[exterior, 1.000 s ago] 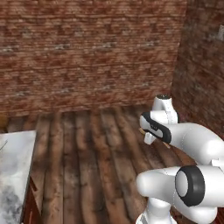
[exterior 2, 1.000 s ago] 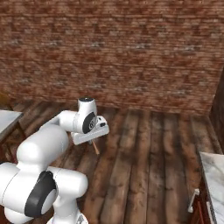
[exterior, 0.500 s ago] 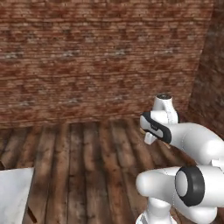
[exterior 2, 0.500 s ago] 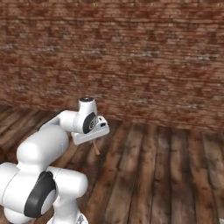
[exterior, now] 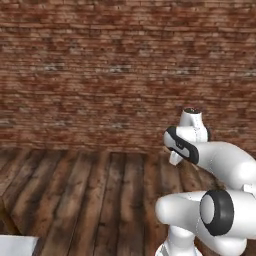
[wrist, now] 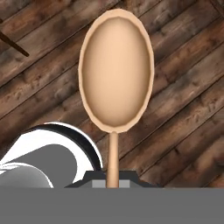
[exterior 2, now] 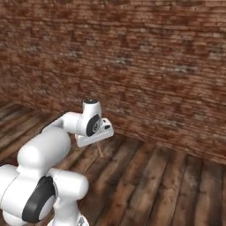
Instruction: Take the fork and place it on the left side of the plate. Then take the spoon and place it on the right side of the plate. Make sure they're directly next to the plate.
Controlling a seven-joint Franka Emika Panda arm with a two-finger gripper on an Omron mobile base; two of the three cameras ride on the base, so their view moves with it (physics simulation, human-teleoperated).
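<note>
The tool (wrist: 113, 183) is clamped on the spoon (wrist: 115, 74); the handle's lower end is hidden between its fingertips, above the floor (wrist: 183, 113).

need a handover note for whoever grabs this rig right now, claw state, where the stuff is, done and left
Claw: shut on the small brown wooden spoon, gripped by its slim handle, oval bowl pointing away from the hand, carried above the dark plank floor.
Arm is folded close to the base, facing a red brick wall.
Done: spoon picked up.
Left: bring the spoon to the plate's right side and set it directly beside the plate. Fork placement cannot be judged from these views, so check it on arrival.
</note>
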